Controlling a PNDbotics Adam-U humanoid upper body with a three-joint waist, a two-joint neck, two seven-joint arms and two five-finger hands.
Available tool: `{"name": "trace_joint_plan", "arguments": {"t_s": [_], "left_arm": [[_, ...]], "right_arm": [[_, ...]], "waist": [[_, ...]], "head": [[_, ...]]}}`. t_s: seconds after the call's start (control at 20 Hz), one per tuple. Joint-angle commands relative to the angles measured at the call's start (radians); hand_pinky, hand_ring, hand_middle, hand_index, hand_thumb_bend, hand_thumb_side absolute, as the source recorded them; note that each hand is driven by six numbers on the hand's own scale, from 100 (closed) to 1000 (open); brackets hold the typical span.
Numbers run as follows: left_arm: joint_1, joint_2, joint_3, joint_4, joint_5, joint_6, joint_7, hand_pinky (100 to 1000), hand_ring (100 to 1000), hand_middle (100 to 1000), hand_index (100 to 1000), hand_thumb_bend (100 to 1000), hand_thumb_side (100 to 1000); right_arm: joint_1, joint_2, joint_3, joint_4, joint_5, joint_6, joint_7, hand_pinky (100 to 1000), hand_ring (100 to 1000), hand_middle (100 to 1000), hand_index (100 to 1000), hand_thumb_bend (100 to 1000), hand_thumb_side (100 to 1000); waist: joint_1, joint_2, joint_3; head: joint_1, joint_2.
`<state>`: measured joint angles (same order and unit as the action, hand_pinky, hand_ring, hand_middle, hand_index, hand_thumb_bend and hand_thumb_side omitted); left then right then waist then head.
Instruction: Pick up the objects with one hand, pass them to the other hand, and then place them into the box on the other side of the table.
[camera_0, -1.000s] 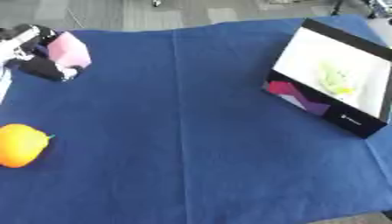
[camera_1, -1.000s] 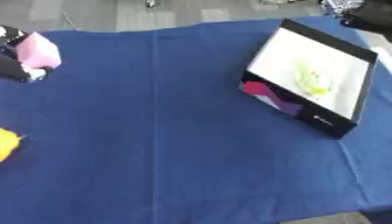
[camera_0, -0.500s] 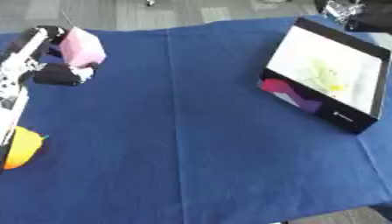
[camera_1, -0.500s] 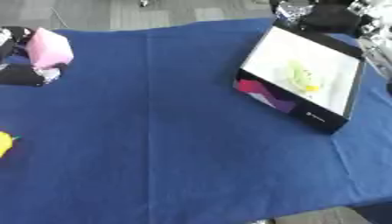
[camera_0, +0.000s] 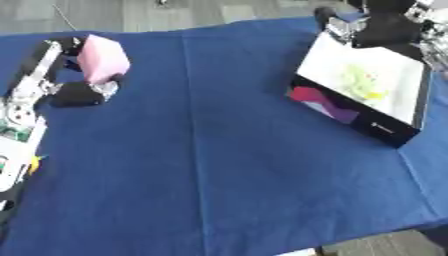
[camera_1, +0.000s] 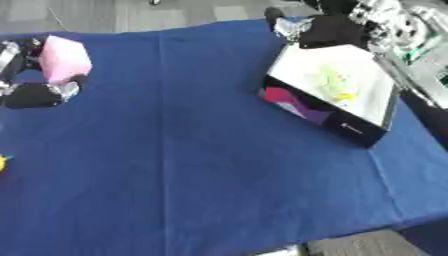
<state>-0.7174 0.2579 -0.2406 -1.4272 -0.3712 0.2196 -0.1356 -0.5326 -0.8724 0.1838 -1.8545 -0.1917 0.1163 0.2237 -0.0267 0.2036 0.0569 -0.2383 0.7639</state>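
I see the surface (camera_0: 227, 150) draped in blue cloth filling most of my view. The box (camera_0: 367, 95), black-walled with a white and green-printed inside, sits tilted near the far right corner. My right hand (camera_1: 328, 27) hangs above the box's far edge; whether its fingers are curled or straight I cannot tell. At the far left my left hand (camera_0: 74, 90) has its fingers wrapped around the pink block (camera_0: 102, 59). A sliver of orange object (camera_1: 3, 162) shows at the left edge.
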Motion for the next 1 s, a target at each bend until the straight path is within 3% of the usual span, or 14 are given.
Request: {"name": "trace_joint_plan", "arguments": {"t_s": [0.05, 0.55, 0.6, 0.65, 0.8, 1.0], "left_arm": [[-0.009, -0.008, -0.008, -0.030, 0.004, -0.025, 0.008, 739, 784, 605, 579, 100, 153], [-0.007, -0.063, -0.039, -0.049, -0.051, -0.078, 0.011, 741, 782, 605, 575, 100, 136], [-0.007, -0.068, -0.041, -0.049, -0.058, -0.081, 0.010, 742, 782, 605, 575, 100, 132], [-0.008, -0.074, -0.044, -0.048, -0.066, -0.086, 0.009, 742, 781, 605, 575, 100, 131], [-0.010, -0.092, -0.052, -0.043, -0.085, -0.100, 0.006, 741, 781, 603, 574, 100, 130], [-0.015, -0.116, -0.058, -0.034, -0.103, -0.116, 0.004, 740, 777, 600, 572, 100, 127]], "right_arm": [[-0.026, -0.008, 0.006, -0.009, 0.022, 0.002, 0.019, 995, 1000, 1000, 1000, 100, 280], [-0.062, 0.026, 0.056, -0.005, 0.067, 0.001, 0.071, 992, 1000, 1000, 1000, 100, 278], [-0.064, 0.030, 0.060, -0.004, 0.073, 0.001, 0.076, 992, 1000, 1000, 1000, 100, 244], [-0.066, 0.033, 0.066, -0.003, 0.078, 0.000, 0.083, 992, 1000, 1000, 1000, 100, 282], [-0.073, 0.045, 0.079, -0.002, 0.091, -0.001, 0.103, 992, 1000, 1000, 1000, 100, 280], [-0.084, 0.056, 0.096, -0.011, 0.105, -0.008, 0.137, 991, 1000, 1000, 1000, 100, 228]], "waist": [[-0.016, -0.042, 0.003], [-0.022, -0.037, 0.019], [-0.022, -0.037, 0.020], [-0.023, -0.037, 0.021], [-0.024, -0.036, 0.024], [-0.025, -0.034, 0.029]], "head": [[-0.019, 0.006], [-0.055, 0.006], [-0.056, 0.006], [-0.057, 0.006], [-0.062, 0.006], [-0.069, 0.006]]}}
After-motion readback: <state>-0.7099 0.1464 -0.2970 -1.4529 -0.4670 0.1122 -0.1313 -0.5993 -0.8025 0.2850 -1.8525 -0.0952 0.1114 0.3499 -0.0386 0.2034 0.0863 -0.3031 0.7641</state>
